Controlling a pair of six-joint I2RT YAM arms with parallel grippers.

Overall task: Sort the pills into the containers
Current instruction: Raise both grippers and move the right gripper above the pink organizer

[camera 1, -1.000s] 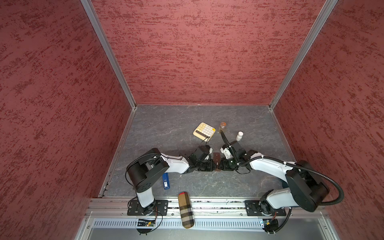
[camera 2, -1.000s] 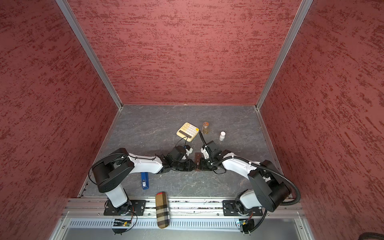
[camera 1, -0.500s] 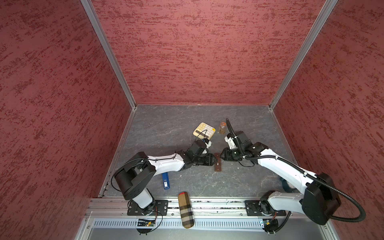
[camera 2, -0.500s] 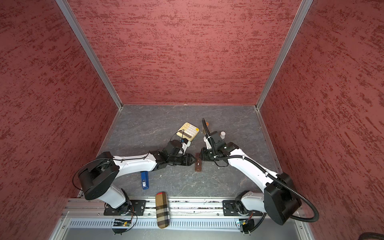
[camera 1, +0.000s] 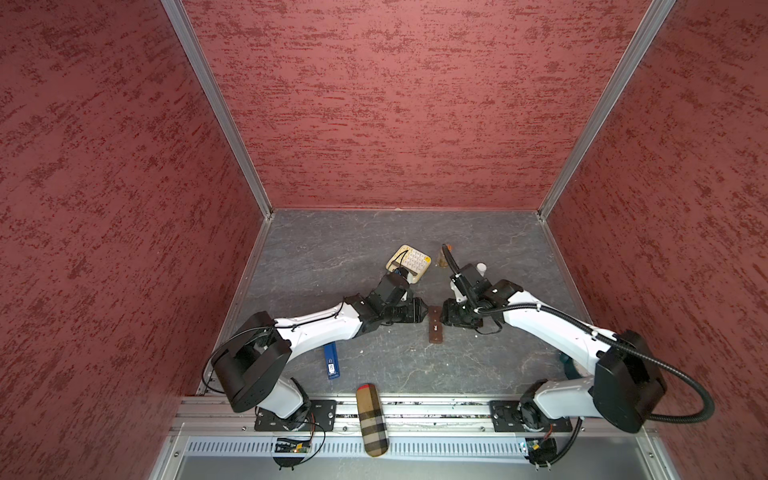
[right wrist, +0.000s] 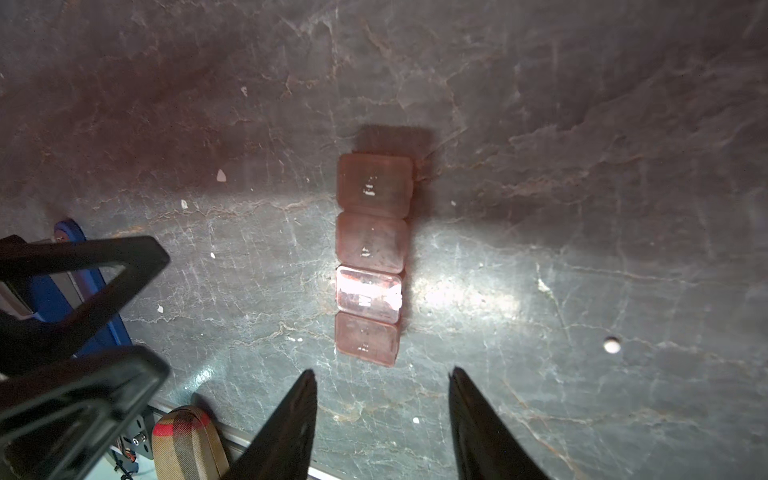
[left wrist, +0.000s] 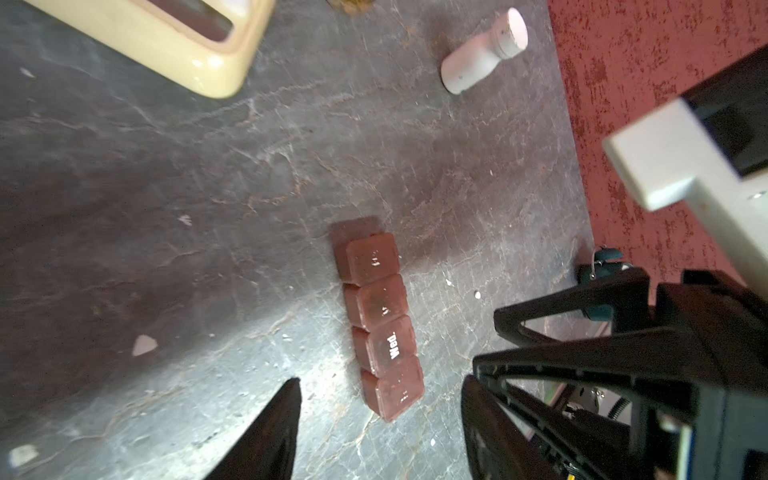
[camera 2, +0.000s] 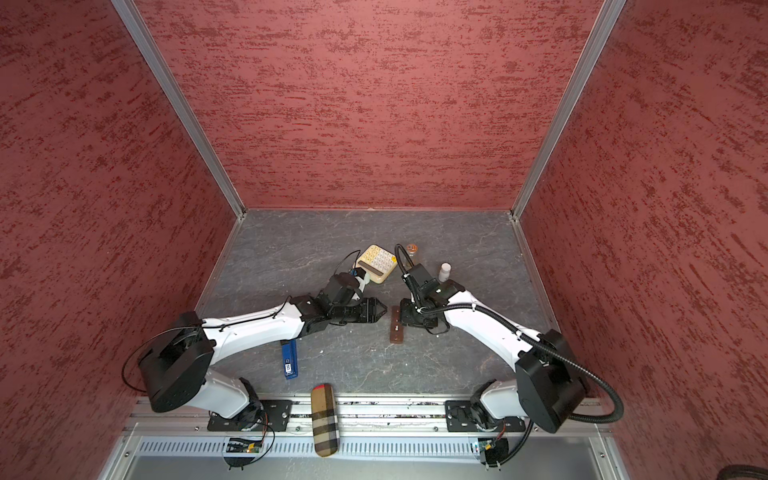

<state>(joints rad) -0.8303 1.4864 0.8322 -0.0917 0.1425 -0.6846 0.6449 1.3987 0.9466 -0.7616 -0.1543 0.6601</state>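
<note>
Four lidded compartments are being shown in a row by the translucent brown pill organizer [right wrist: 370, 257], which is lying flat on the grey bench [camera 1: 374, 365], in both top views between the left gripper [camera 2: 380, 309] and the right gripper [right wrist: 382, 372]. Both pairs of fingers are being held moderately apart, and nothing is being gripped by either. Every lid is being judged shut; one is marked "Wed.". Tiny white pills are being left loose on the bench, one round pill [right wrist: 611, 344] lying well apart from the strip. The organizer is being judged light, rigid and smooth, so it is likely to be slid by any sideways push; its long edges are being favoured for steadying while a lid lip is being prised. The pills are being judged slippery and easily flicked, and are best pinched from above.
</note>
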